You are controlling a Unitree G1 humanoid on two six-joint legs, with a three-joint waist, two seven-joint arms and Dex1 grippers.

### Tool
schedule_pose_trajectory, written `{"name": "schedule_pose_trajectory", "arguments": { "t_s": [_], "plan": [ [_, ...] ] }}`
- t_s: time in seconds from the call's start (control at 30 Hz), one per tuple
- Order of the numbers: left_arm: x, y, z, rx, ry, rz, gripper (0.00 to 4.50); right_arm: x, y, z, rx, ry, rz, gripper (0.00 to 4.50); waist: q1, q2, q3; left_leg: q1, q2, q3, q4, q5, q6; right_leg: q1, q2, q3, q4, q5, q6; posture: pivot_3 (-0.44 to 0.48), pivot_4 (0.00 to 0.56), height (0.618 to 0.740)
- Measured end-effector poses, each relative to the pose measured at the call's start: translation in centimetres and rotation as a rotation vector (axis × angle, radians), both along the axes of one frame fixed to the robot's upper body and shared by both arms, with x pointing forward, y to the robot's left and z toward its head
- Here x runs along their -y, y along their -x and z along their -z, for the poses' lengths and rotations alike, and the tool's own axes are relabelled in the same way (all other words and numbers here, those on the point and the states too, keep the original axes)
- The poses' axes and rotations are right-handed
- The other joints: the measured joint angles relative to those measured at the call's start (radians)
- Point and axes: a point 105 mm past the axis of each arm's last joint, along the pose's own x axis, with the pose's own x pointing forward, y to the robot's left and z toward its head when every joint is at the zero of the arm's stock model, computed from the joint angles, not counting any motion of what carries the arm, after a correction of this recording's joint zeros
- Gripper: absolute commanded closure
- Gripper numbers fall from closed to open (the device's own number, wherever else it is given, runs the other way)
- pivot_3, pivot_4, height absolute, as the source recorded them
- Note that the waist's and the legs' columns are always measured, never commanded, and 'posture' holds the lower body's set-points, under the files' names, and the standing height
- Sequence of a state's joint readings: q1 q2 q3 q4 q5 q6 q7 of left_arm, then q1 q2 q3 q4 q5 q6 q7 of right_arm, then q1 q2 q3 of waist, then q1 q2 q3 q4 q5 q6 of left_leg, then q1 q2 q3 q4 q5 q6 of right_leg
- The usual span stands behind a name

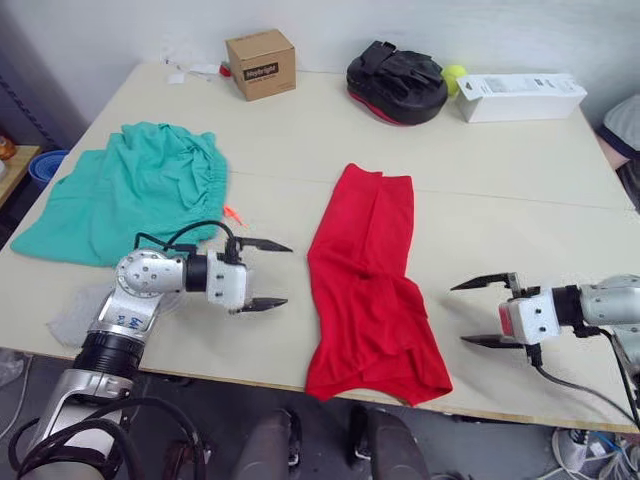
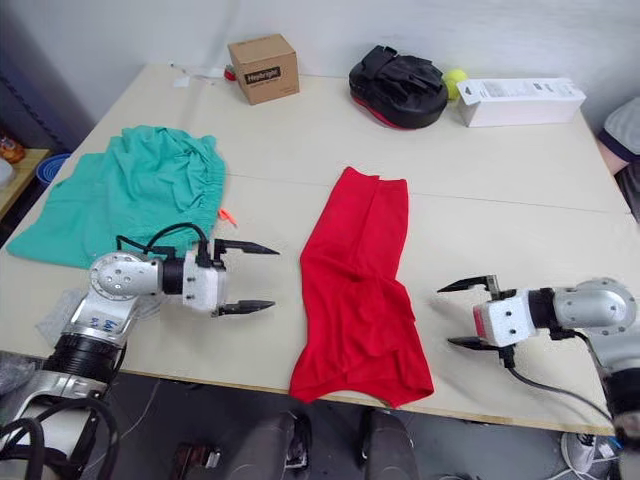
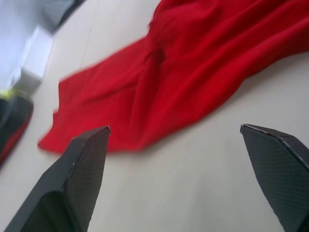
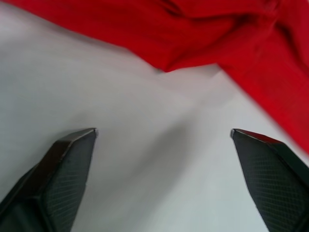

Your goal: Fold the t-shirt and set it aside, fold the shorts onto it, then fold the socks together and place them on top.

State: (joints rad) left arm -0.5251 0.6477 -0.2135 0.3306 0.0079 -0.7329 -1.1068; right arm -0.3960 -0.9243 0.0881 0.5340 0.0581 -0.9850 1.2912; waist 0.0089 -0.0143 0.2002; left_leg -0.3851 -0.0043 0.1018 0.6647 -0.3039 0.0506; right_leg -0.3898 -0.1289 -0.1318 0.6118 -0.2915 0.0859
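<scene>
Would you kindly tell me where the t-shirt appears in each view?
Left eye: t-shirt, centre, between both claws.
Right eye: centre, likewise.
Left wrist: across the upper half, beyond the open fingers.
Right wrist: along the top and right edge.
Shared landmark: the pale table.

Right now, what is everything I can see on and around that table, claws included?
t-shirt: one, bright red, folded into a long strip, middle of the table near the front edge.
shorts: one, teal-green with an orange drawstring, bunched on the robot's left side.
socks: light grey, near the front left corner, partly behind the left arm; count unclear.
cardboard box: one, brown, at the back.
padded mitt: one, black with red trim, at the back.
ball: one, yellow-green, between mitt and white box.
white box: one, long, back right.
table: one, cream.
left claw: open, empty, left of the shirt.
right claw: open, empty, right of the shirt.
</scene>
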Motion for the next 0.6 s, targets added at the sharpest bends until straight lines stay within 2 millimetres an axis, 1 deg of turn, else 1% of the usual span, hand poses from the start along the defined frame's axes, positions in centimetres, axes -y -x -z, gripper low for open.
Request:
{"name": "schedule_pose_trajectory", "arguments": {
  "t_s": [0.03,0.1,0.13,0.17,0.3,0.37,0.43,0.6],
  "plan": [
    [0.2,0.2,0.8,0.002,-0.035,0.02,0.03,-0.3,-0.1,0.0,0.038,-0.001,-0.027,0.0,-0.007,0.0,0.0,0.0,0.0,0.0,0.0,0.0,0.0,0.0,0.0,0.0,0.0,0.0,0.0,0.0,0.15,0.74],
    [0.5,0.3,0.9,0.058,-0.046,0.051,0.03,-0.8,-0.1,0.3,0.087,-0.006,-0.07,0.0,-0.014,-0.002,-0.001,0.004,0.001,-0.001,-0.001,0.0,0.0,0.004,0.0,0.0,0.0,0.001,-0.001,0.0,0.15,0.74],
    [0.8,0.3,1.0,0.078,-0.049,0.063,0.03,-1.0,-0.2,0.5,0.104,-0.008,-0.087,0.0,-0.015,-0.002,-0.001,0.011,0.001,0.0,-0.002,0.0,-0.001,0.009,0.0,0.0,-0.001,0.001,-0.001,0.0,0.15,0.74],
    [1.4,0.2,1.2,0.1,-0.045,0.079,0.03,-1.5,-0.2,0.7,0.123,-0.015,-0.11,0.0,-0.015,-0.001,-0.001,0.018,0.001,-0.001,-0.004,-0.005,-0.006,0.016,0.0,0.0,-0.004,0.001,-0.001,0.0,0.15,0.74],
    [3.8,0.1,1.3,0.174,-0.035,0.156,0.03,-4.1,-0.2,0.9,0.185,-0.072,-0.213,0.0,-0.013,-0.001,-0.002,0.017,0.001,-0.002,-0.004,-0.005,-0.006,0.015,-0.001,0.001,-0.003,0.001,-0.001,0.0,0.15,0.74],
    [4.8,0.4,1.6,0.178,-0.034,0.199,0.03,-5.0,-0.1,0.9,0.194,-0.086,-0.249,0.0,-0.012,0.0,-0.003,0.017,0.001,-0.002,-0.004,-0.005,-0.006,0.015,-0.001,0.0,-0.003,0.0,-0.001,0.0,0.15,0.74],
    [5.3,0.7,1.7,0.177,-0.021,0.221,0.03,-5.5,-0.1,0.9,0.199,-0.09,-0.273,0.0,-0.013,0.0,-0.003,0.017,0.001,-0.002,-0.004,-0.003,-0.002,0.015,-0.001,-0.001,-0.003,0.0,-0.002,0.0,0.15,0.74],
    [6.0,1.4,2.0,0.154,-0.008,0.266,0.03,-6.6,0.2,1.0,0.191,-0.105,-0.314,0.0,-0.013,0.0,-0.003,0.017,0.001,-0.003,-0.004,-0.003,-0.001,0.015,-0.001,-0.001,-0.003,-0.001,-0.003,0.0,0.15,0.74]
  ]
}}
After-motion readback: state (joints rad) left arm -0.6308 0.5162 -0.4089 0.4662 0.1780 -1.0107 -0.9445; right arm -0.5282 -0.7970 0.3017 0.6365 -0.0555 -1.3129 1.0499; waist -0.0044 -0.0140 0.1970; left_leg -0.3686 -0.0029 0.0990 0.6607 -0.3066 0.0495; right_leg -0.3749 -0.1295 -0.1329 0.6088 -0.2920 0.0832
